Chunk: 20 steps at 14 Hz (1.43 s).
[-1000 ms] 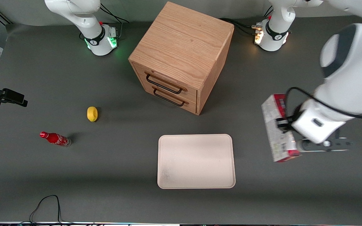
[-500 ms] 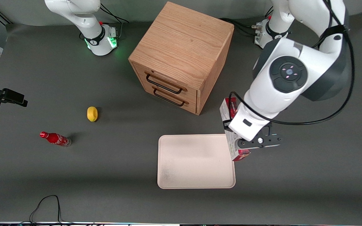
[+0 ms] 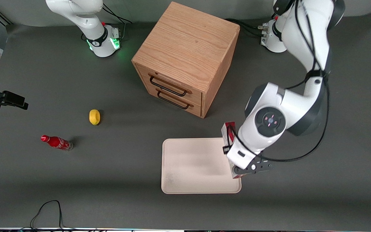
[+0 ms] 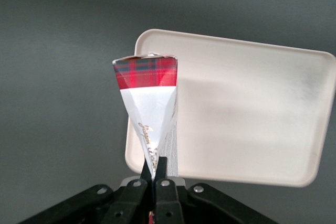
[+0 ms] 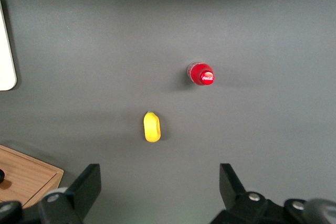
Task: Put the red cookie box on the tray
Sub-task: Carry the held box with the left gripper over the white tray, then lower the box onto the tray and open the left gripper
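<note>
In the front view, the cream-white tray is seen lying flat on the grey table, in the lower middle of the frame, nearer to the camera than the wooden drawer cabinet. The red cookie box is held over the tray's edge on the working arm's side, standing on its narrow edge, with one red end showing near the tray's corner nearest the cabinet and the rest hidden under the arm. The gripper is placed about the middle of the box's length, at the right edge of the tray. Whether the box touches the tray cannot be told. Toward the parked arm's end of the table, at the left of the frame, a yellow lemon and a small red soda bottle are seen, well apart from the tray.

In the left wrist view, the gripper is shown clamped tight on the cookie box, its two fingers pressed close on the carton's thin edge. The box's tartan-red end is turned away from the gripper, and the tray lies below it, with the box over the tray's rim.

In the right wrist view, the lemon and the soda bottle are shown on the table, and a corner of the tray appears at the left edge.
</note>
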Motion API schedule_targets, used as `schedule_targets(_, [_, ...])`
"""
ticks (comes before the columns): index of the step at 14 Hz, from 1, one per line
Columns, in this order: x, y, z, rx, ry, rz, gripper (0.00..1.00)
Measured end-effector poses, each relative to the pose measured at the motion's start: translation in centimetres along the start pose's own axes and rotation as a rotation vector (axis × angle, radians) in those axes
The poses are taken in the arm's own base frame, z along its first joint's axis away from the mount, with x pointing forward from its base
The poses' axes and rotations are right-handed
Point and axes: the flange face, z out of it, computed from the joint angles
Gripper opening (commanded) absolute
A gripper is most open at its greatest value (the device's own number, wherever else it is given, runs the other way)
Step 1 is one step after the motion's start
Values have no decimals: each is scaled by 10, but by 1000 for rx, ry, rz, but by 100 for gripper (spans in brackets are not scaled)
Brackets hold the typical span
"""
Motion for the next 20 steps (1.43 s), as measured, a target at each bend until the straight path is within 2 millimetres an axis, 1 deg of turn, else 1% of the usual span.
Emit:
schedule_targets(1, [5, -3, 18, 0, -1, -5, 0])
schedule_targets(2, [9, -7, 31, 2, -5, -7, 0])
schedule_targets(5, [17, -15, 57, 12, -7, 38, 0])
schedule_targets(9, [19, -15, 90, 30, 0, 72, 0])
schedule_targets(13, [17, -12, 106, 33, -1, 81, 0])
schedule_targets(16, [16, -11, 111, 34, -3, 83, 0])
schedule_targets(17, [16, -11, 113, 34, -2, 83, 35])
schedule_targets(18, [16, -10, 116, 31, 2, 84, 52])
schedule_targets(19, [16, -10, 117, 30, 4, 85, 79])
schedule_targets(20, [16, -10, 118, 29, 8, 86, 100])
